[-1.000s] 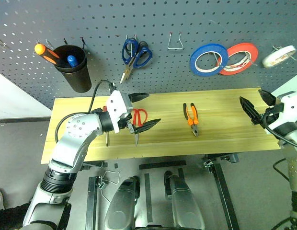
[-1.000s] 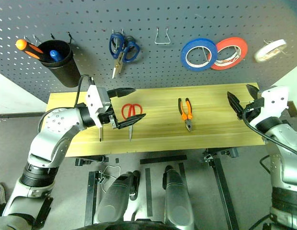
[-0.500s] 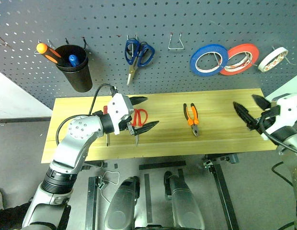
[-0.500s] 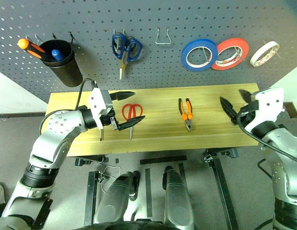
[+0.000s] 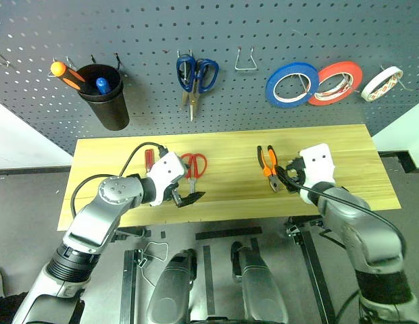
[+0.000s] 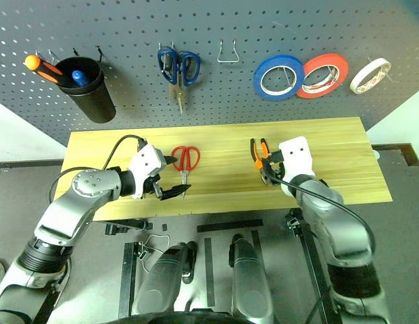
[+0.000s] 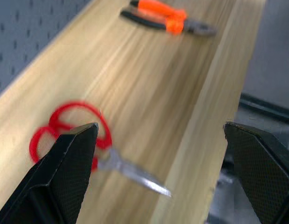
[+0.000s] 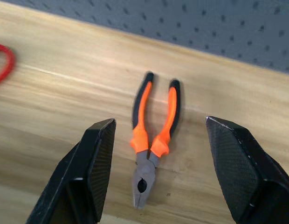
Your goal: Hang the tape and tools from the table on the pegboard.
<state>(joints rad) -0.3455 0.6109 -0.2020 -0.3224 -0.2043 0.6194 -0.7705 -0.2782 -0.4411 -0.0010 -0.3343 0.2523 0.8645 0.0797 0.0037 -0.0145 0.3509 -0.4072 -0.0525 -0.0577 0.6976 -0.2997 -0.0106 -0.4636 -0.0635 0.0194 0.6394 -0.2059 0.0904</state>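
The pliers [image 8: 152, 140] lie flat on the table [image 5: 344, 169], framed between the fingers of my right claw [image 8: 158, 172], which stands wide and empty. My left claw [image 7: 158, 172], even wider and holding nothing, hangs over the red scissors [image 7: 70, 135]; the screwdriver [image 5: 149, 160] lies just beside them. The tape [image 5: 381, 83] already hangs on the pegboard [image 5: 230, 27]. The risk, I think: both tools lie flat on smooth planks, so closing fingers could skid them off the near edge. Grey floor lies below, with white walls flanking the board.
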